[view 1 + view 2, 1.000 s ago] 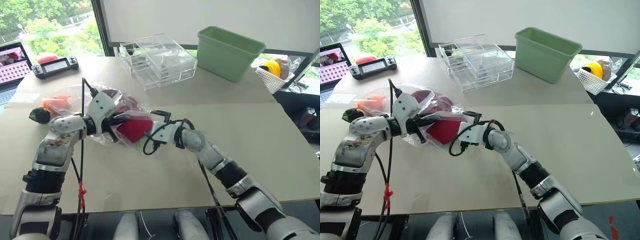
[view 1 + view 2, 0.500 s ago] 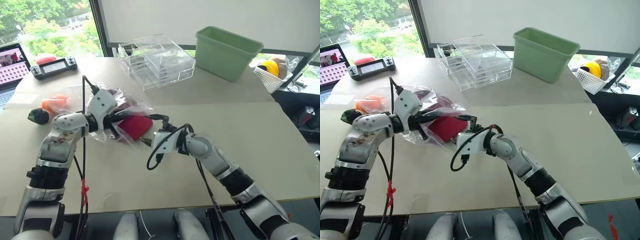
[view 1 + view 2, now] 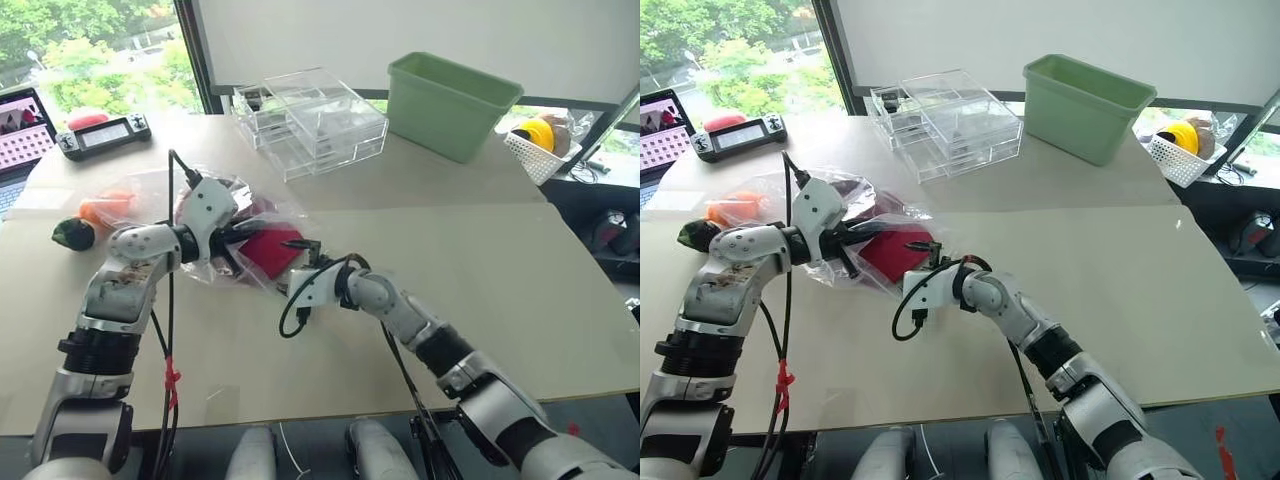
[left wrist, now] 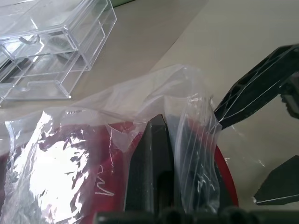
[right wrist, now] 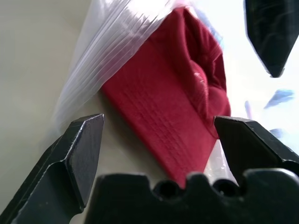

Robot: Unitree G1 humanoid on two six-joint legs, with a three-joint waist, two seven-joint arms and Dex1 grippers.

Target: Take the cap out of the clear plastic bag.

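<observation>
Toward the tabletop's [image 3: 520, 290] left edge, we see the clear plastic bag [image 3: 205, 195] with the cap [image 3: 270, 247] inside.
We find the bag's film pinched at its mouth by the left gripper [image 3: 237, 237], whose fingers [image 4: 152, 172] are pressed together on it, holding that edge lifted. The right gripper [image 3: 292, 264] stands spread wide just beside the bag's mouth, one black finger [image 5: 77, 154] to each side of the cap's red brim, which lies just ahead of it and apart from both fingers. The cap rests on the tabletop, still inside the film.
</observation>
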